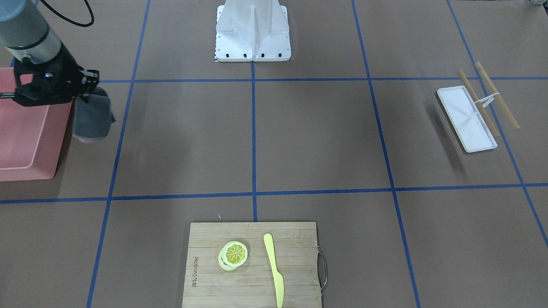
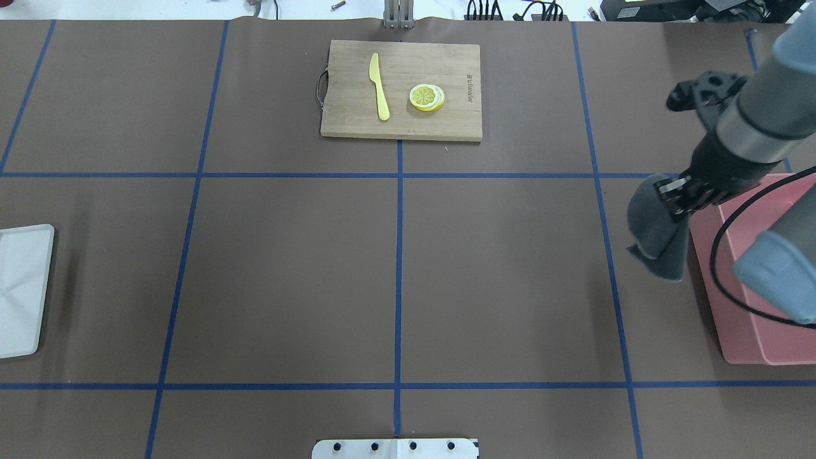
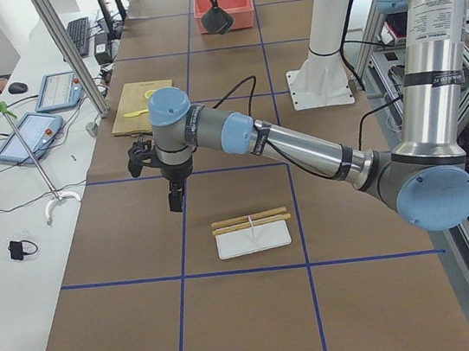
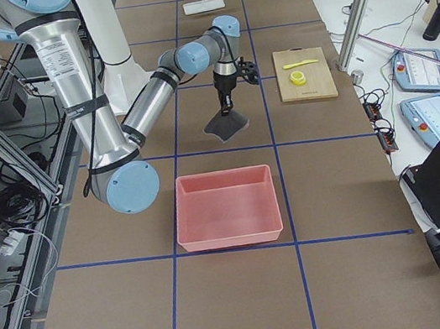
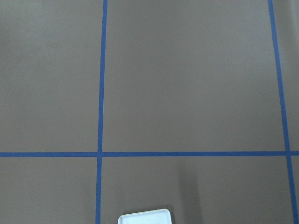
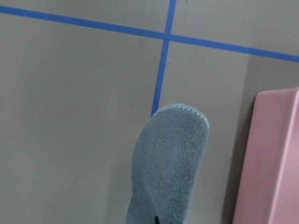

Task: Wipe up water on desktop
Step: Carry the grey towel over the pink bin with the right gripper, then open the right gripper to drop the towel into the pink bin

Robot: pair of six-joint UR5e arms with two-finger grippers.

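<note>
Carrying the grey cloth [image 2: 656,236] looks to be your step now: your right gripper [image 2: 677,194] is clamped shut on its top edge, and it hangs just beside the pink bin [image 2: 752,331], over the desktop [image 2: 497,268]. No water shows there, so next find it and lower the cloth flat. Whether your left gripper [image 3: 174,200] is open, you cannot tell.

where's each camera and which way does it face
Front: across desktop, facing base; right gripper, cloth.
Overhead: behind base, looking down; right arm.
Left: left end; left arm near.
Right: right end; right arm near.
Left wrist: down on desktop, tray; no body.
Right wrist: down on cloth, bin.
Front, overhead share the board.
</note>
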